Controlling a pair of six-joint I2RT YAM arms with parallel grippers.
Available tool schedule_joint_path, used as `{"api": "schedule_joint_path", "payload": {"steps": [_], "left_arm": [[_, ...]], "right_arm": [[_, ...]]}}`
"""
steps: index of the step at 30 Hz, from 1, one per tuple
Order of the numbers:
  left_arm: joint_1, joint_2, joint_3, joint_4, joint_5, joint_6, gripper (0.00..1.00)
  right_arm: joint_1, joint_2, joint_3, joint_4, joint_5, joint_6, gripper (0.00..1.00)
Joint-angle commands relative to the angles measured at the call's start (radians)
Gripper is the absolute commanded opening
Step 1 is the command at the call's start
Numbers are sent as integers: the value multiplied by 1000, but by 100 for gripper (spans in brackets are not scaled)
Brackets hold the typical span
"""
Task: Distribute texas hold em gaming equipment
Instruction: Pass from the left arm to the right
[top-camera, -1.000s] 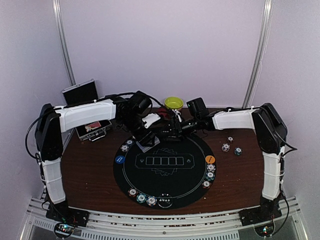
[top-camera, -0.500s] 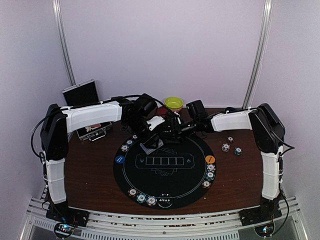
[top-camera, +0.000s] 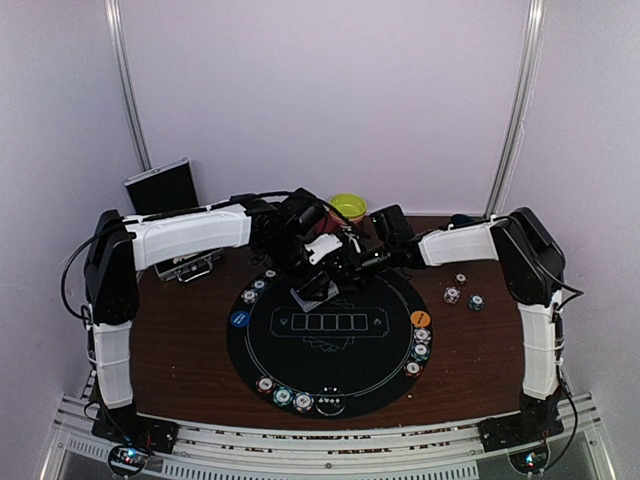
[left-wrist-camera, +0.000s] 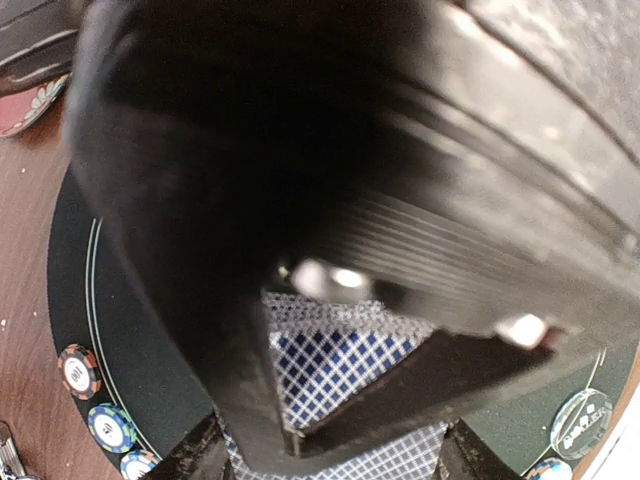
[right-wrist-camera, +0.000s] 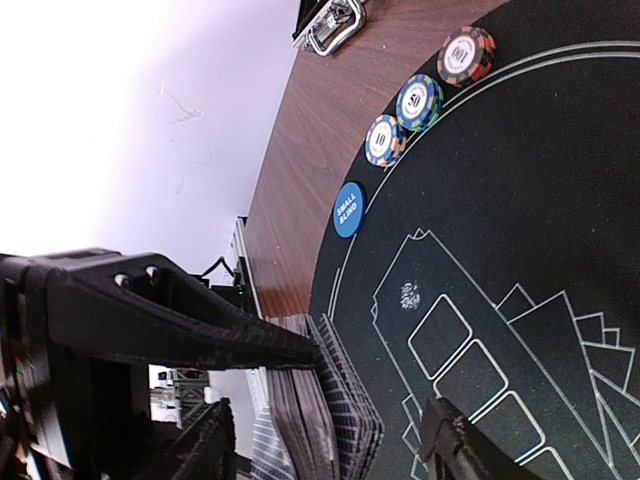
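Clearly, the deck of cards (right-wrist-camera: 325, 410) is a thick stack with blue-and-white chequered backs; it hangs over the far side of the black mat (top-camera: 340, 370), toward the far edge of the table (top-camera: 180, 340); the left fingers (left-wrist-camera: 205, 455) clamp it; the right fingers (right-wrist-camera: 450, 440) stand apart on either side of it, not visibly touching.

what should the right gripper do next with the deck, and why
Probably close the right gripper gently on the edge of the deck of cards and peel one card away. The left gripper holds the deck over the far side of the mat. The right fingers straddle the deck with the jaws apart, and the card outlines on the mat are bare.
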Motion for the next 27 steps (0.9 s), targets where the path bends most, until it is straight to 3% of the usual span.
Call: {"api": "schedule_joint_path", "payload": {"steps": [1,11,16,21,24,26,27], "left_arm": [[-2,20,34,19,3,7,62],[-3,27,38,20,-8,10,62],[-2,28,35,19,-19,12,63],[-2,33,36,19,-25,15,64],[-2,32,33,19,-34,16,78],[-2,30,22,20,-41,16,97],[-2,24,13,20,-48,15,98]], "right_arm": [[-8,20,-5,41,-43,25,60],[8,24,-11,59,-80,42,44],[15,31,-4,56,-103,43,15],[15,36,2,49,-110,33,1],[15,37,9,33,-108,27,0],[14,28,14,24,-108,25,0],[13,22,13,23,-105,25,0]]}}
